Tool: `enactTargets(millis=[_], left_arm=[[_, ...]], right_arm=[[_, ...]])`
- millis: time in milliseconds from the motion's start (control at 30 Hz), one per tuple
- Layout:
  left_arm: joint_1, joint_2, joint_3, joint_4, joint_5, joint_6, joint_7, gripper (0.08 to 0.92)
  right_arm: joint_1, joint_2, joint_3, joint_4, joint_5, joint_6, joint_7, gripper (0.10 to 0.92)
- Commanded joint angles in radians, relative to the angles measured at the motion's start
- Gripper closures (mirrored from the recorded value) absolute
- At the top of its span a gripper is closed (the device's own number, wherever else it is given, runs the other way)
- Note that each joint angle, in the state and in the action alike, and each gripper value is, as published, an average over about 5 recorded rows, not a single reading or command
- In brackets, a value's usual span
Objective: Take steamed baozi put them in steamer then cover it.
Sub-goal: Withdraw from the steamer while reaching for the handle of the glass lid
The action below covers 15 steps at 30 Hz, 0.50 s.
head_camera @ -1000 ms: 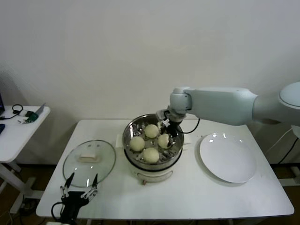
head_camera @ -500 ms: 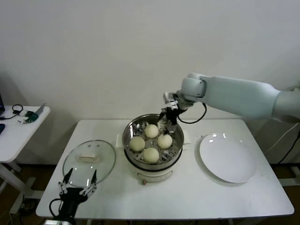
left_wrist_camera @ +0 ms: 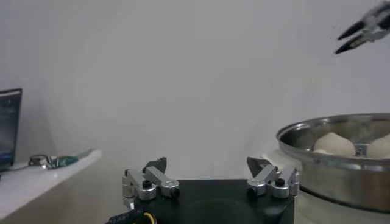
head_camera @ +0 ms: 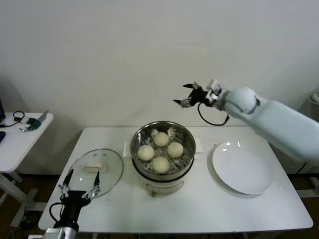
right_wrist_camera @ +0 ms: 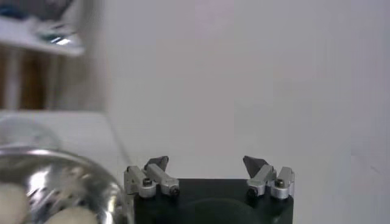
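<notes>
Two claws are mine: my left claw [head_camera: 79, 185] hangs open and empty at the table's [head_camera: 199, 209] front left corner, by the cover [head_camera: 94, 172]. Four steamed baozi [head_camera: 160, 152] sit in the mid-table steamer [head_camera: 162, 154]. My right claw [head_camera: 187, 94], open, hovers above its back edge.

No legible text, label, brand mark, number or sign appears in any view. The steamer [head_camera: 162, 149], the cover [head_camera: 95, 171], the white plate [head_camera: 242, 167] and the surface [head_camera: 199, 209] carry no readable markings; the side table's small items are too small to read.
</notes>
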Motion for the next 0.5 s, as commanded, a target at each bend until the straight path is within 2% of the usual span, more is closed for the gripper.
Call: enactTargets(millis=[33,167,333,500], left_arm=[[-0.026,0.020,-0.003,0.023,0.037,-0.031,-0.012,0.177],[-0.034,0.029,-0.001,0.045,0.089,-0.045,-0.015,0.177],[-0.055,0.048,-0.005,0.078,0.201,-0.056,-0.041,0.177],[-0.087,0.126,-0.030,0.142,0.444,-0.103,-0.107,0.177]], right_arm=[[-1.070,-0.092,1.001,0.254,-0.095,0.111,0.189,0.203],[-1.344,0.035,1.199,0.316,-0.196,0.242,0.120,0.203],[-1.573,0.215,1.292,0.380,-0.289,0.387,0.068,0.203],[-1.695,0.370,1.287,0.386,-0.389,0.502,0.038,0.203]])
